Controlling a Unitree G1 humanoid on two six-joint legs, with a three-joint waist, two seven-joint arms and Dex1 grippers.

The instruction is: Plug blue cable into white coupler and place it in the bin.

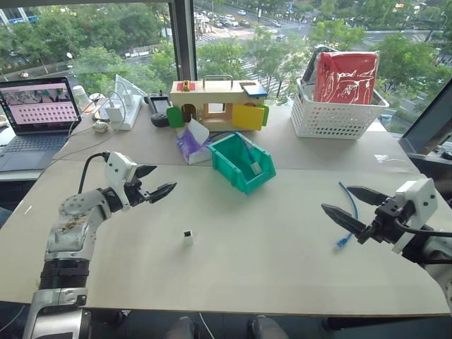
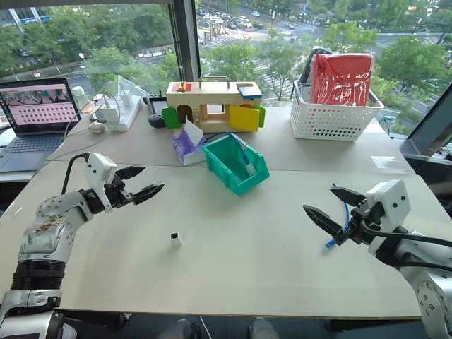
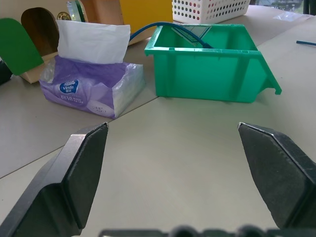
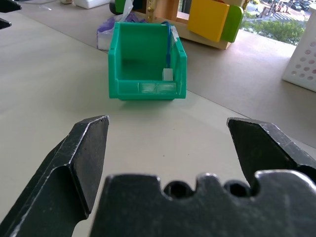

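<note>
On the near half of the table [image 1: 268,247] lies the blue cable [image 1: 347,215], a thin cord running toward the front edge with its small plug end nearest the edge; it lies right by the fingers of the right gripper [image 1: 351,206]. That gripper hangs above the table with its two black fingers spread wide, holding nothing. Well apart from the cable, toward the left side of the table, the white coupler [image 1: 188,237] stands alone on the bare surface. The left gripper [image 1: 157,181] hovers beyond and to the left of it, fingers also wide apart and empty. Farther back, near the middle of the table, sits the bin [image 1: 244,162], teal-green, with another blue cord and a small white piece inside. A purple tissue pack [image 1: 189,146] sits just beside the bin. Behind them stand a wooden toy house [image 1: 219,103], a white basket [image 1: 337,113] and a laptop [image 1: 32,120].
</note>
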